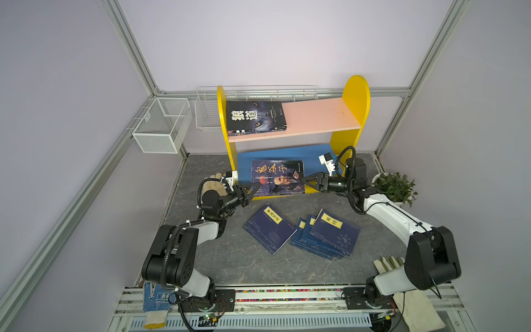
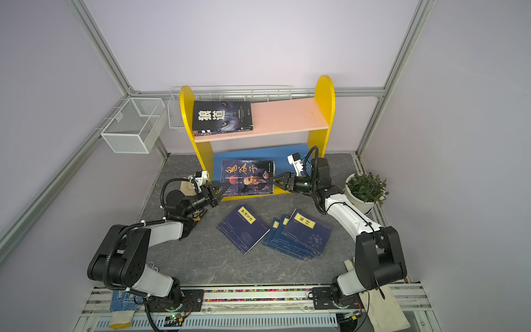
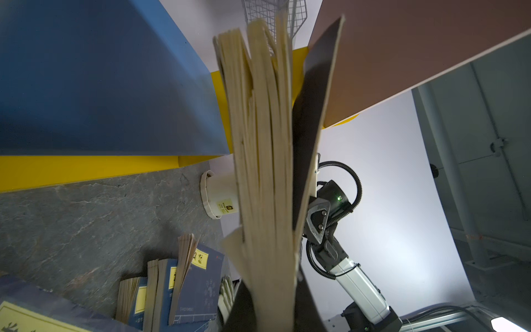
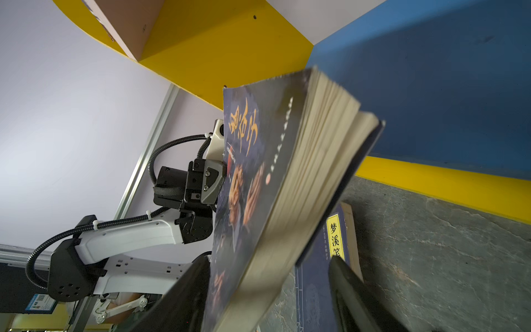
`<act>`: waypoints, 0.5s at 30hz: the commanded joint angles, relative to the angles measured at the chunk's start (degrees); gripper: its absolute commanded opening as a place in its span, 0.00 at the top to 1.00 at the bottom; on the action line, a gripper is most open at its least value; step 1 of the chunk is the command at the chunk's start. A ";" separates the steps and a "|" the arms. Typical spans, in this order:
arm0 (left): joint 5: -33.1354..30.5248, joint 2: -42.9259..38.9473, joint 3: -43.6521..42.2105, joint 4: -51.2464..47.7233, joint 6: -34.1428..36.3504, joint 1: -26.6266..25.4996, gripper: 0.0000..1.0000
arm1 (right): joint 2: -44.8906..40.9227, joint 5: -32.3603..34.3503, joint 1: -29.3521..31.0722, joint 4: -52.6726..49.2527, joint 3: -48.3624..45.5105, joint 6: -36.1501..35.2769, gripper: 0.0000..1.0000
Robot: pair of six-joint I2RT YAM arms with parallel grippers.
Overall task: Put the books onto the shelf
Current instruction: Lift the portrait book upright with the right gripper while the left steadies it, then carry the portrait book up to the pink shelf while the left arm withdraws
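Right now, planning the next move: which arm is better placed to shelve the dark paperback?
Probably left: the left gripper clamps the dark paperback at one edge, while the right gripper stands open around the opposite edge.

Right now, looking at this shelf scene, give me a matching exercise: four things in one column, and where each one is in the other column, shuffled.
1. wolf-cover book
2. portrait-cover book
3. navy books
4. green plant

A. lying on the grey table
B. flat on the pink upper board
C. in a white pot
D. clamped in the left gripper

Pairs: 1-B, 2-D, 3-A, 4-C.
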 commanded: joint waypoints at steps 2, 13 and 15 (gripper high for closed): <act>-3.20 -0.47 2.12 10.93 -3.95 0.16 1.00 | -2.24 -0.83 0.81 1.50 -1.62 0.54 0.33; -4.54 0.21 0.84 10.89 -2.91 0.05 1.00 | 1.89 -0.98 5.60 12.37 0.83 8.47 0.59; -5.01 0.30 0.38 10.59 -2.65 0.05 1.00 | 2.07 -0.62 6.44 14.59 0.76 10.32 0.70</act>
